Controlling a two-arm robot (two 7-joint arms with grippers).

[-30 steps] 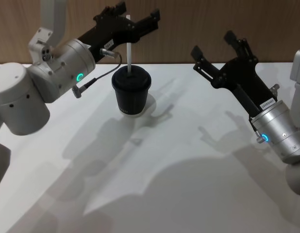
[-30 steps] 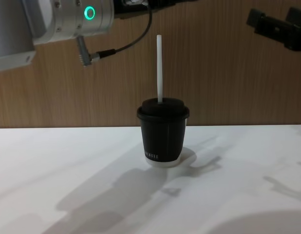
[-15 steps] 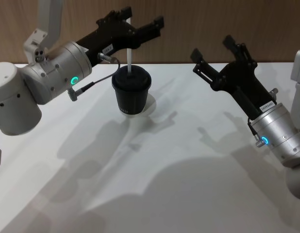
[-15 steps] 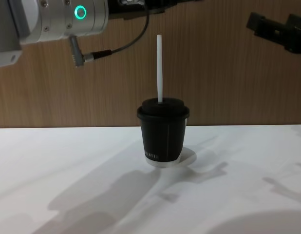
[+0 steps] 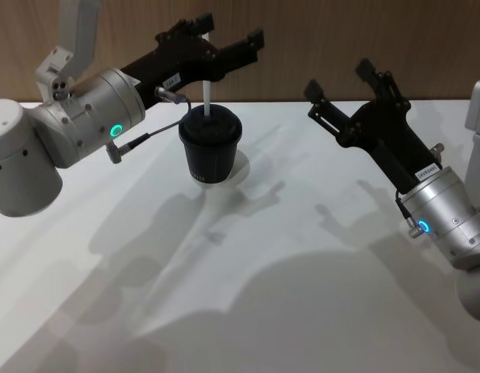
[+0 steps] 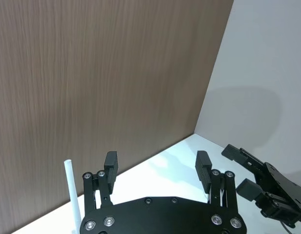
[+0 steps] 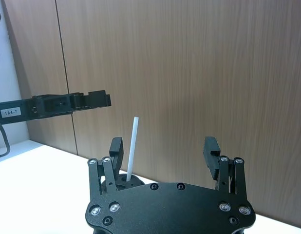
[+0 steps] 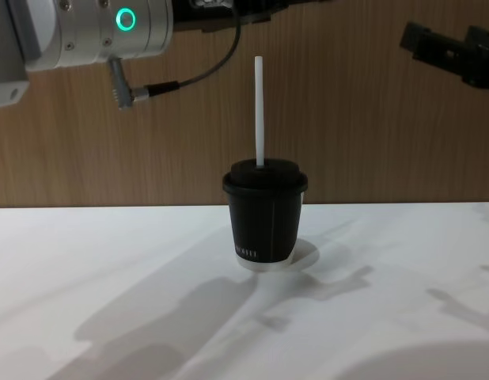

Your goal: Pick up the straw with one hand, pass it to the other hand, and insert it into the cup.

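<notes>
The black cup (image 5: 210, 148) stands on the white table with the white straw (image 5: 206, 97) upright through its lid. My left gripper (image 5: 229, 31) is open above and in front of the cup, holding nothing. In the left wrist view the straw (image 6: 71, 195) stands just outside one finger of that gripper (image 6: 157, 163). My right gripper (image 5: 339, 78) is open and empty, raised to the right of the cup. From the right wrist, the straw (image 7: 132, 146) rises beyond my right gripper (image 7: 163, 146). The chest view has the cup (image 8: 264, 214) and straw (image 8: 259, 111) at centre.
A wooden wall (image 5: 318, 39) runs behind the white table (image 5: 263, 272). The left arm's silver body (image 8: 94, 32) with its cable hangs at the chest view's upper left, and the right gripper (image 8: 450, 51) at its upper right.
The left arm has drawn back a little to the left and its open gripper has shifted slightly. The straw stays standing in the cup. The right arm has hardly moved.
</notes>
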